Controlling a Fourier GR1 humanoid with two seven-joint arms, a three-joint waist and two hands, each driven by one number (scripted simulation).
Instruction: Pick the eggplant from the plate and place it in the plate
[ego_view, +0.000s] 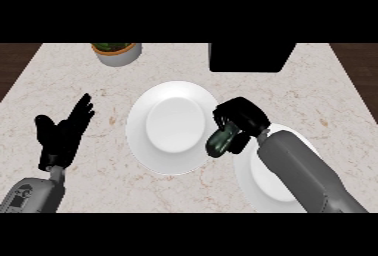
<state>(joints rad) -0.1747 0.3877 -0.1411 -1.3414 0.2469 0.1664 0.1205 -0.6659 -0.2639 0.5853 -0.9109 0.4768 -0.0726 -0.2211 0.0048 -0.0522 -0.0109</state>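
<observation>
Two white plates lay on the marbled counter, and the larger-looking centre plate served as the landmark here. Just to its right and a little nearer the robot sat the second plate, partly covered by the right forearm, its left rim and much of its centre showing.

One eggplant was in play, dark and glossy, and it sat in the right hand. That hand's fingers were curled round the eggplant, gripping it, with the lower end of the vegetable poking out below them. The eggplant hung right at the centre plate's right edge, over the gap where the two rims nearly met; whether it touched either plate could not be told.

Left of the centre plate, well apart from it, the left hand rested open, fingers straight and pointing up and away, holding nothing.

Beyond the centre plate, towards the far-left of the counter, stood one pale pot with greenery in it. Beyond and to the right of the centre plate sat one black box, at the counter's far edge. So the count was two plates, one eggplant, one pot, one box.
</observation>
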